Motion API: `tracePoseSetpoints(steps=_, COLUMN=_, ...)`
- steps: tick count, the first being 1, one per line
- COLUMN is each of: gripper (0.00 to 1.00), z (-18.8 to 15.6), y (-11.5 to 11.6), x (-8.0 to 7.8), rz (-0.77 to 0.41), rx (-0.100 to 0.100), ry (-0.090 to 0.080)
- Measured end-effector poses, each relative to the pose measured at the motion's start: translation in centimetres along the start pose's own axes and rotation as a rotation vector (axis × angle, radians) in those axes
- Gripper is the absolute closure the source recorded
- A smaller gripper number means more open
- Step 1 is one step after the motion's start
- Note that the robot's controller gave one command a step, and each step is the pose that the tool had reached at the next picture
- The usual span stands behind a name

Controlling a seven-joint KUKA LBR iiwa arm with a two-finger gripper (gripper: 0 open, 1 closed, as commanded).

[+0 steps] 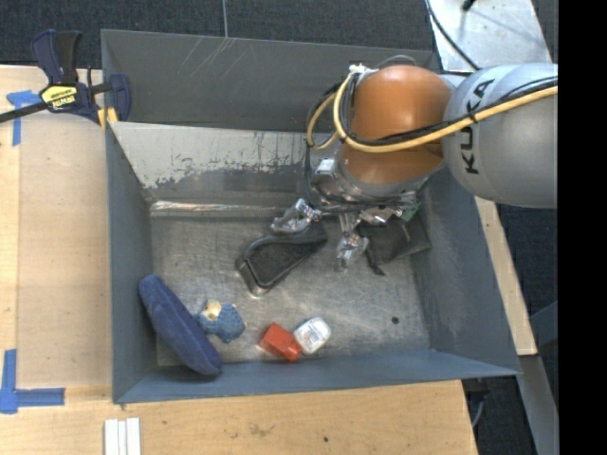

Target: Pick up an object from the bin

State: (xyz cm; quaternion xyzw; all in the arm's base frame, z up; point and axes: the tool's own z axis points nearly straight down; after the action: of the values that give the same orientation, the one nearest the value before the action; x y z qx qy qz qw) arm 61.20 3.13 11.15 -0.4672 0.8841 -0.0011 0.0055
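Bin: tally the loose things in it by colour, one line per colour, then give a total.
Blue: 2, the long pouch and the small toy
Black: 2, the looped strap and the piece at right
Red: 1, the block
White: 1, the packet
Total: 6
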Motion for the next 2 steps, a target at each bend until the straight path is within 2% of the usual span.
tracePoseSetpoints(steps=1, gripper=0.00, z=0.7, y=-1.1, x=-0.8, rz=0.178, rx=-0.002, ry=0.002)
tracePoseSetpoints(steps=2, gripper=0.00, z=3.8, y=-2.8, x=1.6, rz=0.500, rx=-0.002, ry=0.003)
